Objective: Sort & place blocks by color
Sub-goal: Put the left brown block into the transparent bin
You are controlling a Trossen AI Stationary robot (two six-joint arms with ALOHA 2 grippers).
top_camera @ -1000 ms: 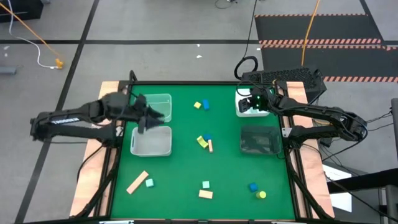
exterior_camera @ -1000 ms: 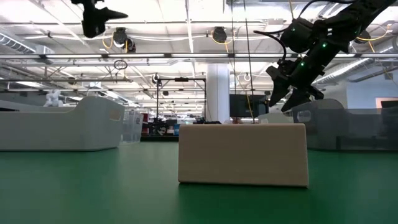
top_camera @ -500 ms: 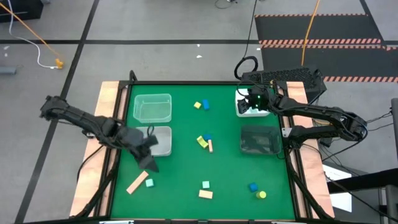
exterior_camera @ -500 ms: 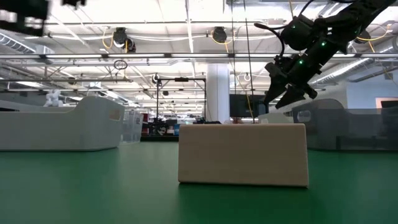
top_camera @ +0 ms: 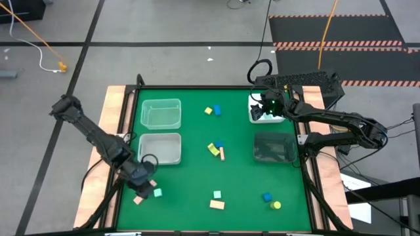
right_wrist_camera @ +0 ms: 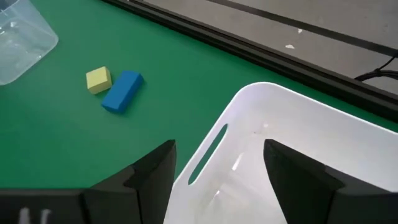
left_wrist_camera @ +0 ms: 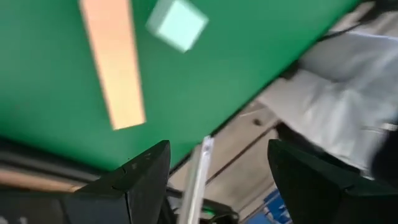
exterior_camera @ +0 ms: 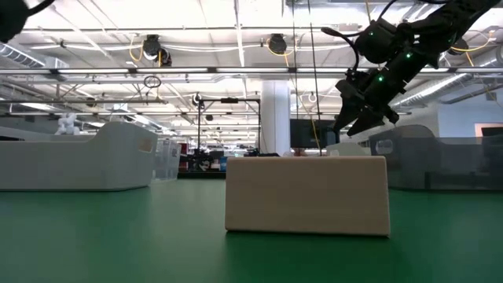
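Blocks lie scattered on the green mat. In the high view a tan plank (top_camera: 138, 198) and a mint cube (top_camera: 157, 193) lie near the near-left corner. My left gripper (top_camera: 144, 185) hangs open just above that plank. Its wrist view shows the plank (left_wrist_camera: 115, 68) and the mint cube (left_wrist_camera: 177, 23) ahead of the open fingers (left_wrist_camera: 217, 180), untouched. My right gripper (top_camera: 264, 111) hovers open over the white bin (top_camera: 252, 117) at the far right. Its wrist view (right_wrist_camera: 221, 168) looks into that white bin (right_wrist_camera: 292, 118). A yellow block (right_wrist_camera: 98, 79) and a blue block (right_wrist_camera: 122, 91) lie beyond the bin.
Two clear bins (top_camera: 161, 113) (top_camera: 160, 148) stand at the left and a dark bin (top_camera: 274, 148) at the right. Mid-table lies a cluster of yellow, blue and tan blocks (top_camera: 215, 149). Near the front edge lie mint (top_camera: 217, 195), tan (top_camera: 217, 204), blue (top_camera: 267, 196) and yellow (top_camera: 276, 205) pieces. In the low view a tan block (exterior_camera: 306, 195) fills the foreground.
My left arm has swung from above the clear bins toward the table's near-left corner and come down over the tan plank. The blocks have stayed where they were.
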